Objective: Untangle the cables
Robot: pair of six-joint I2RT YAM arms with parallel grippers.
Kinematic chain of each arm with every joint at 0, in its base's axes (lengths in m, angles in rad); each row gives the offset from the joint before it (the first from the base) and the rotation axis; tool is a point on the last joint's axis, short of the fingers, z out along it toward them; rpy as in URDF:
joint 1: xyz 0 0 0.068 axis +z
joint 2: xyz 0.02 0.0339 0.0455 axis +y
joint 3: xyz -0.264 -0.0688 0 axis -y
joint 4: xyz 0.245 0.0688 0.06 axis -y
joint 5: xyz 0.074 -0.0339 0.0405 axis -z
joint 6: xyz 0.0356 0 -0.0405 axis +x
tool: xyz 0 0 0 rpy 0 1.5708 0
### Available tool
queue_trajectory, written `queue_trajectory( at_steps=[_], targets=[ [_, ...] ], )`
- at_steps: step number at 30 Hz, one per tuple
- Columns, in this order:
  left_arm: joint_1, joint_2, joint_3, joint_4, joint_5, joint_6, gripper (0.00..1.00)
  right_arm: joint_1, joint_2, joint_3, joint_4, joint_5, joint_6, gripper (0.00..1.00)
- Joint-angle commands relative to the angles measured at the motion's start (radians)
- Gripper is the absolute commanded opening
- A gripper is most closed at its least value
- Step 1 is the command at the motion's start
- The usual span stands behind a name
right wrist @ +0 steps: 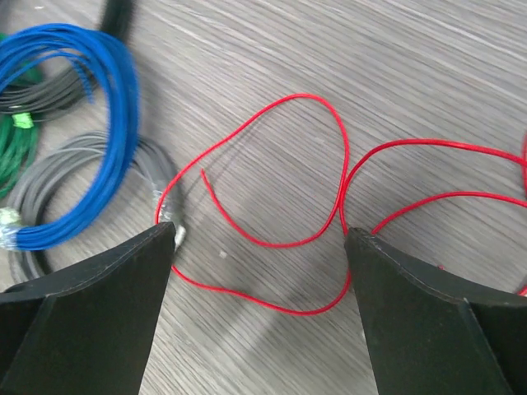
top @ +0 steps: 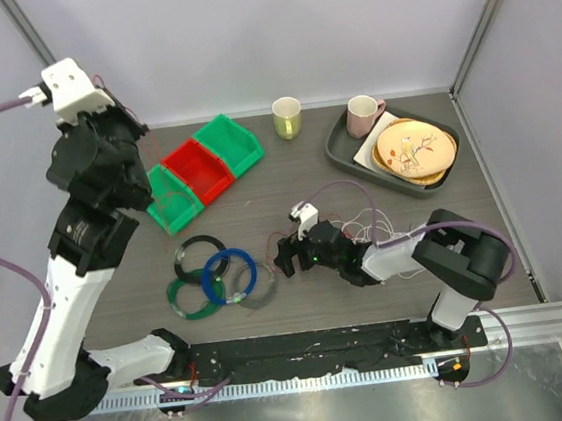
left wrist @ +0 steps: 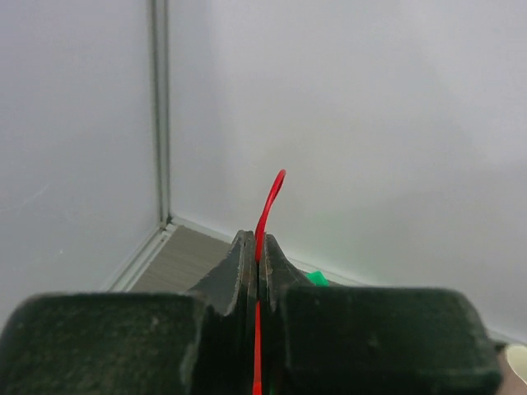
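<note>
Red wire (right wrist: 276, 244); blue coil (right wrist: 123, 90)

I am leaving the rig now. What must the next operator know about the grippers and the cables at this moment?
Left gripper: raised high, shut on the thin red wire.
Right gripper: low over the table, open, holding nothing. Loose loops of the red wire lie between its fingers.
Cables: the blue coil, gray coil, green coil and black coil overlap in one pile beside the right gripper.
Done: part of the red wire is lifted.
Left: the red wire runs against the gray coil; whether it is hooked, I cannot tell. The coils are not separated.
</note>
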State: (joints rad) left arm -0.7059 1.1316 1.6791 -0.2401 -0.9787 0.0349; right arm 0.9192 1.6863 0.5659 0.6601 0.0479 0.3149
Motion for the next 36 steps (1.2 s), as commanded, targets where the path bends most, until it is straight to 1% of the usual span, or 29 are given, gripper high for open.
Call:
queue_trajectory(
  at_steps=[1,2,3,4,5,7,8,12,15,18,19,21,27,31,36],
  targets=[
    [0.198,0.138,0.109,-0.194,0.184,-0.190,0.00,-0.010,-0.147,-0.035,-0.229,0.196,0.072,0.90],
    [0.256,0.158,0.152,-0.220,0.236,-0.210,0.00,-0.010,-0.178,-0.043,-0.252,0.204,0.079,0.90],
    [0.281,0.178,0.172,-0.231,0.254,-0.214,0.00,-0.010,-0.206,-0.049,-0.286,0.208,0.079,0.90],
    [0.302,0.201,0.218,-0.240,0.265,-0.220,0.00,-0.008,-0.262,-0.070,-0.296,0.219,0.079,0.90],
    [0.345,0.238,0.241,-0.267,0.293,-0.228,0.00,-0.009,-0.289,-0.083,-0.304,0.231,0.088,0.90],
    [0.391,0.267,0.284,-0.286,0.322,-0.254,0.00,-0.010,-0.359,-0.121,-0.317,0.248,0.099,0.90],
    [0.435,0.292,0.292,-0.300,0.340,-0.265,0.00,-0.010,-0.378,-0.133,-0.315,0.253,0.105,0.90],
    [0.517,0.315,0.277,-0.300,0.437,-0.312,0.00,-0.010,-0.457,-0.172,-0.332,0.282,0.112,0.90],
    [0.548,0.329,0.238,-0.280,0.454,-0.325,0.00,-0.010,-0.497,-0.178,-0.352,0.302,0.105,0.90],
    [0.575,0.336,0.215,-0.272,0.442,-0.337,0.00,-0.010,-0.519,-0.185,-0.352,0.320,0.099,0.90],
    [0.585,0.336,0.199,-0.272,0.422,-0.361,0.00,-0.010,-0.520,-0.189,-0.352,0.325,0.095,0.90],
    [0.611,0.330,0.186,-0.268,0.426,-0.380,0.00,-0.010,-0.524,-0.189,-0.355,0.332,0.093,0.90],
    [0.626,0.277,0.117,-0.258,0.376,-0.432,0.00,-0.010,-0.494,-0.195,-0.333,0.349,0.087,0.91],
    [0.626,0.243,0.015,-0.211,0.414,-0.472,0.00,-0.010,-0.464,-0.179,-0.343,0.343,0.090,0.91],
    [0.628,0.267,-0.038,-0.196,0.457,-0.506,0.00,-0.010,-0.476,-0.190,-0.338,0.343,0.095,0.91]
  ],
)
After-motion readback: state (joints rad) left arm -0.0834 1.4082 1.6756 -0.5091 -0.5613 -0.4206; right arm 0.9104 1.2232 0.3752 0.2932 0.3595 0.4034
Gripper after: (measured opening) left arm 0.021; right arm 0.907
